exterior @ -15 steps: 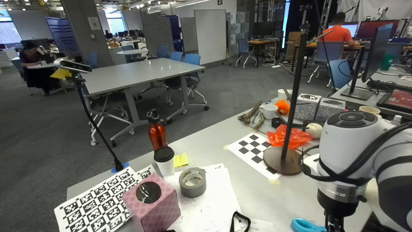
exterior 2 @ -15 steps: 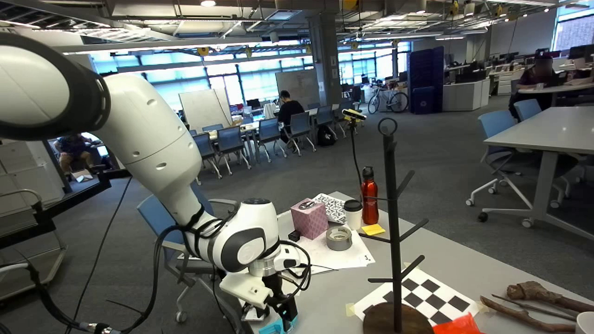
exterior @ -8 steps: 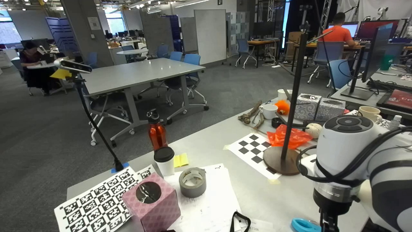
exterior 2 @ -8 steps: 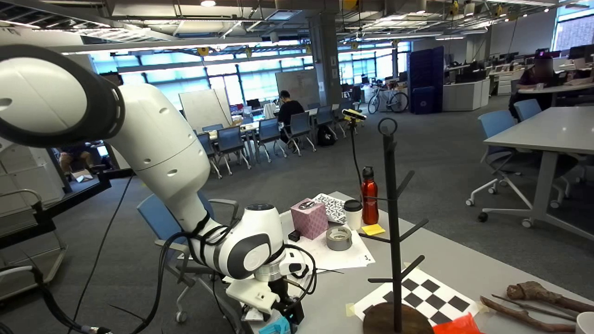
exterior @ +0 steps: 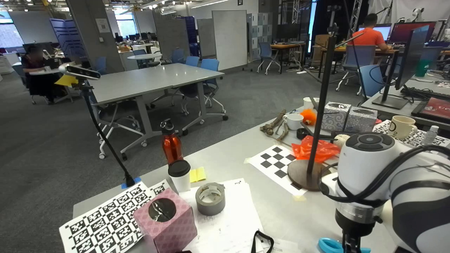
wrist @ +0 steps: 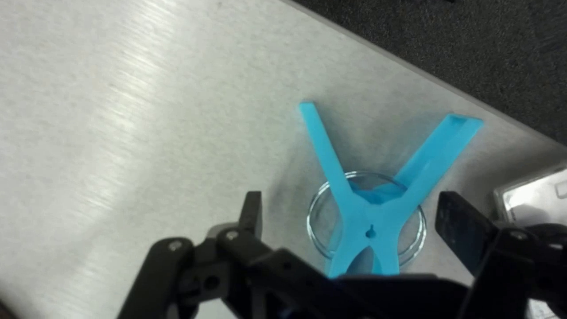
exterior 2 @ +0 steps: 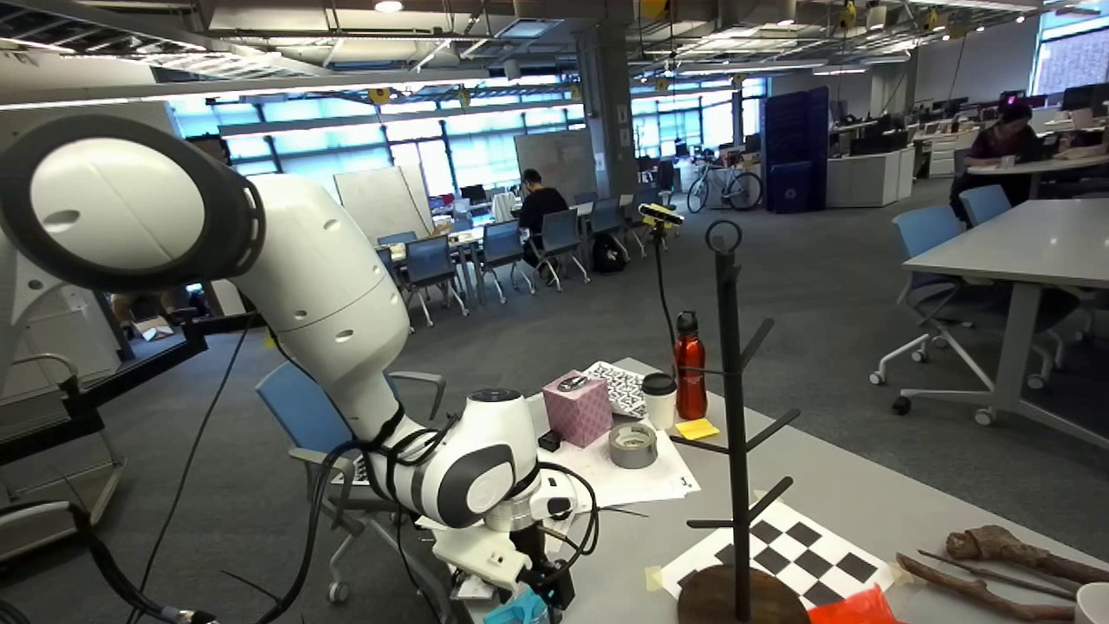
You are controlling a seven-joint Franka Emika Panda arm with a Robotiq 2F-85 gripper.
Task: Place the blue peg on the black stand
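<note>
In both exterior views, a grey table (exterior: 291,218). Over an edge, the white arm (exterior 2: 338,286), bent downward. Upright, set in from the long edge, the black stand (exterior 2: 734,416), with base over part of a chequered sheet (exterior 2: 806,546). Toward one corner, a pink box (exterior: 177,228); close to the long edge, a red bottle (exterior: 172,149). At the arm's end, the claw (wrist: 352,217), with fingers well apart. Between them (with a gap on either side), the blue peg (wrist: 367,212), on the table near an edge, well apart from the stand. Around or beneath its middle (impossible to tell which), a thin ring (wrist: 312,219).
</note>
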